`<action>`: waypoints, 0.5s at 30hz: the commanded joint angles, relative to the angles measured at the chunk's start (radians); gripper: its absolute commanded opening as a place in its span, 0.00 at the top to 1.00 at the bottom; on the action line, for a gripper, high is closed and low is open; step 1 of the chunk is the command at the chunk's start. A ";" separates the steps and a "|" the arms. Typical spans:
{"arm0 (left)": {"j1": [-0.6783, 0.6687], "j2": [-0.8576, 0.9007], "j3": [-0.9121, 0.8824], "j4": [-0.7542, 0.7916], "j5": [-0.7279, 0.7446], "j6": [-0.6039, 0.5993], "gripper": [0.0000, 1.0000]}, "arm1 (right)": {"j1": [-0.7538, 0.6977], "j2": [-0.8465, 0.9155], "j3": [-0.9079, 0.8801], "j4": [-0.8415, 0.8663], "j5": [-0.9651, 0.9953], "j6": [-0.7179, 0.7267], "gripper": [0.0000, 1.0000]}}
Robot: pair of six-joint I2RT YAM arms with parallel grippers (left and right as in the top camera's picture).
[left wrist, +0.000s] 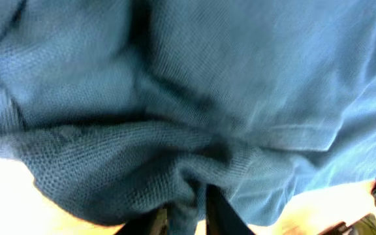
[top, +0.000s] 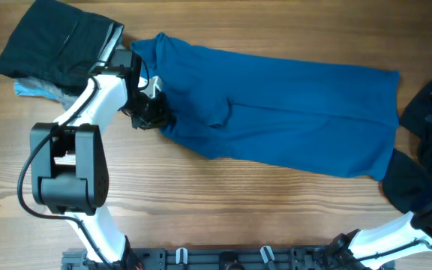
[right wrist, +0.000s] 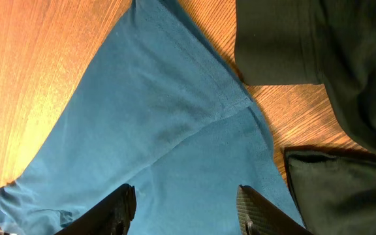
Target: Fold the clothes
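A blue shirt (top: 291, 112) lies spread across the middle of the wooden table, folded lengthwise. My left gripper (top: 150, 112) is at its left end and is shut on a bunched fold of the blue fabric (left wrist: 188, 196), which fills the left wrist view. My right gripper (right wrist: 185, 202) is open and empty, hovering above the shirt's right end (right wrist: 149, 130). In the overhead view the right arm (top: 396, 232) shows at the bottom right corner and its gripper at the right edge.
A dark garment pile (top: 55, 45) lies at the top left over a light blue cloth (top: 32, 88). More dark clothes (top: 430, 135) lie at the right edge, also in the right wrist view (right wrist: 331, 72). Bare wood (top: 238, 210) runs along the front.
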 commanded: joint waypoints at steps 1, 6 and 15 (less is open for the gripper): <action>0.005 -0.006 0.014 -0.055 0.023 0.041 0.87 | 0.002 -0.006 -0.007 0.002 0.014 -0.018 0.46; 0.005 -0.056 0.015 -0.142 0.023 0.089 0.96 | 0.002 -0.006 -0.007 0.003 0.014 -0.018 0.45; 0.004 -0.076 0.015 -0.271 0.028 0.130 0.68 | 0.002 -0.006 -0.007 0.006 0.015 -0.019 0.45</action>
